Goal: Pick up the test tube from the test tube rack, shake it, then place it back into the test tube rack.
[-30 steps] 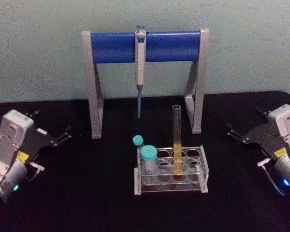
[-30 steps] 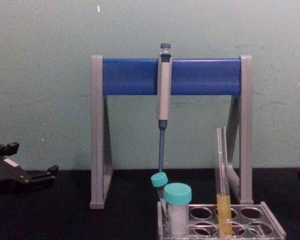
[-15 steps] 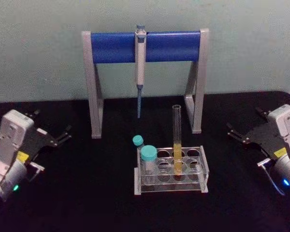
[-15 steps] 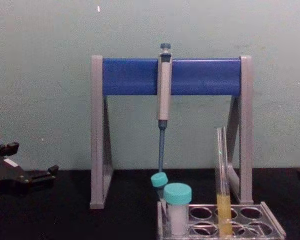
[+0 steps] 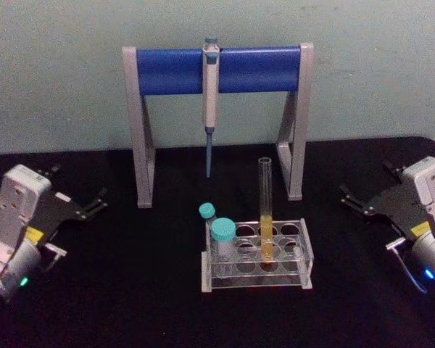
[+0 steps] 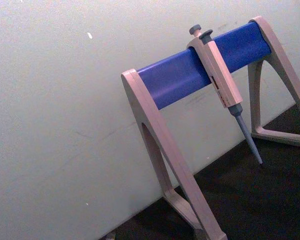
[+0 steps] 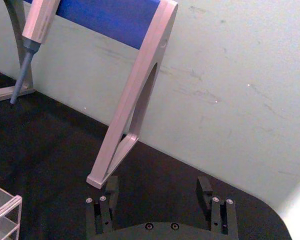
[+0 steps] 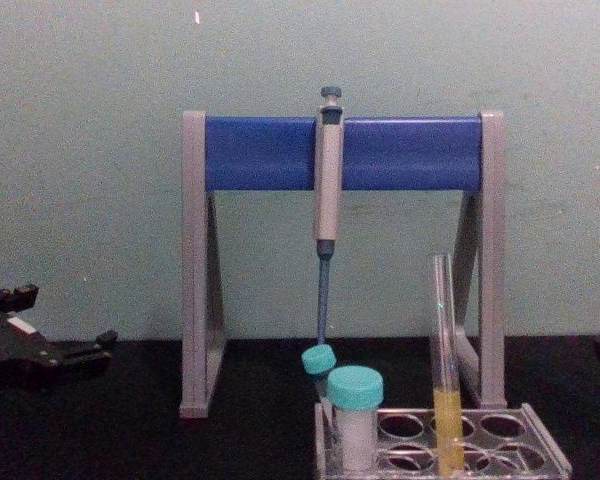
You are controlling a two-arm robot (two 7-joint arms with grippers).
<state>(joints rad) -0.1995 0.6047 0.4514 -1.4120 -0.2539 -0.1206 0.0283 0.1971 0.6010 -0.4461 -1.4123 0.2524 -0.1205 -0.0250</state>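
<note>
While nothing is lifted yet, I read the head view as the approach step. The test tube (image 5: 265,210) stands upright in a middle hole of the test tube rack (image 5: 255,278). The left gripper (image 5: 78,185) and right gripper (image 5: 367,183) sit well apart from it on either side, fingers spread. From the chest view, the tube's upper glass rises bare above the rack. My right wrist view confirms spread fingers. Next, I judge, one gripper must reach in, close on that bare glass and lift straight up.
</note>
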